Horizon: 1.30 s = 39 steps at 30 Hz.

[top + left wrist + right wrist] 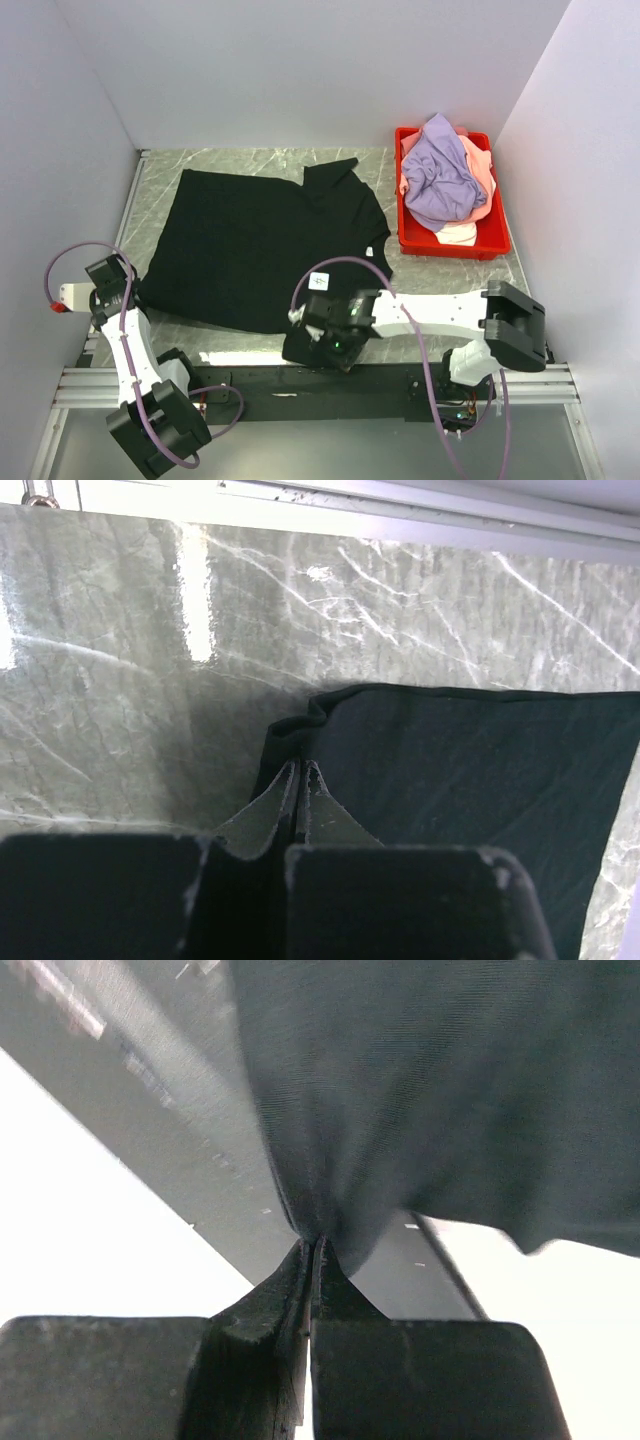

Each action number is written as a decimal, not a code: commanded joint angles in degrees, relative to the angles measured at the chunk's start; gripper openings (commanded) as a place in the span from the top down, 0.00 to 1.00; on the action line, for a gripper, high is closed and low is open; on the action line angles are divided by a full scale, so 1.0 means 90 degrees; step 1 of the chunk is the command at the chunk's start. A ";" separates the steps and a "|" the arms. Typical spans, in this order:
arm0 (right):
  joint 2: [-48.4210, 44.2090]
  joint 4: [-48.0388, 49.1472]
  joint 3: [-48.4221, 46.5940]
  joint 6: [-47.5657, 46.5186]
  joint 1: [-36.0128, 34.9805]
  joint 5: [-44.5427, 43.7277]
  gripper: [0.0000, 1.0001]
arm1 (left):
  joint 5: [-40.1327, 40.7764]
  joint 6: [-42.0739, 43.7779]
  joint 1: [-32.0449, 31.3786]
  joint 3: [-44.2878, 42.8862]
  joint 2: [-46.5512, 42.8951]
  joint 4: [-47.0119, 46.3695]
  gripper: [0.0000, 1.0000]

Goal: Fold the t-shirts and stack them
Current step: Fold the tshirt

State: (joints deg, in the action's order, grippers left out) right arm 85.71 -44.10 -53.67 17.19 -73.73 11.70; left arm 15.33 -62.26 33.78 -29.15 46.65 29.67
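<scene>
Looking down from above, the black t-shirt [260,240] lies spread on the marble table [160,165], its near left corner at the left gripper [138,290] and its near sleeve at the right gripper [300,338], while the lavender t-shirt [440,170], salmon-pink t-shirt [486,172] and white t-shirt [458,235] sit heaped in the red bin [500,243] at the far right. From the left wrist, the left gripper [300,770] is clenched, its tips pinching the rolled corner of the black t-shirt [450,780] low over the table [150,630]. From the right wrist, the right gripper [312,1245] is clamped on a fold of the black t-shirt [450,1090], the cloth drawn taut from its tips
</scene>
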 commanded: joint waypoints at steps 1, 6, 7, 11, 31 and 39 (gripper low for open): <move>-0.0509 -0.0169 -0.0296 0.0160 0.0632 -0.0421 1.00 | 0.0064 -0.0045 0.0016 -0.0120 0.0079 0.0004 0.99; -0.0744 -0.0325 -0.0822 -0.0015 0.1569 -0.0948 1.00 | -0.0218 -0.0045 0.0016 -0.0316 0.0499 -0.0200 0.99; -0.0744 -0.0373 -0.0911 -0.0025 0.1678 -0.1142 1.00 | -0.0248 -0.0055 -0.0003 -0.0365 0.0558 -0.0211 0.99; -0.0744 -0.0423 -0.1302 -0.0103 0.2283 -0.1242 1.00 | -0.0151 -0.0152 -0.0169 -0.0687 0.0860 -0.0182 0.99; 0.0222 -0.0716 -0.3167 -0.0875 0.3983 -0.1846 1.00 | 0.0806 -0.0729 -0.1800 -0.3255 0.3565 0.0258 0.99; 0.0816 -0.0500 -0.3723 -0.1450 0.4316 -0.2159 1.00 | 0.1021 -0.0778 -0.2005 -0.3744 0.4318 0.0346 0.99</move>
State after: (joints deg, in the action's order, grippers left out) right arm 90.96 -49.80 -82.83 7.60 -35.68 -4.47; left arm 22.24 -68.66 15.92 -60.47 84.47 32.47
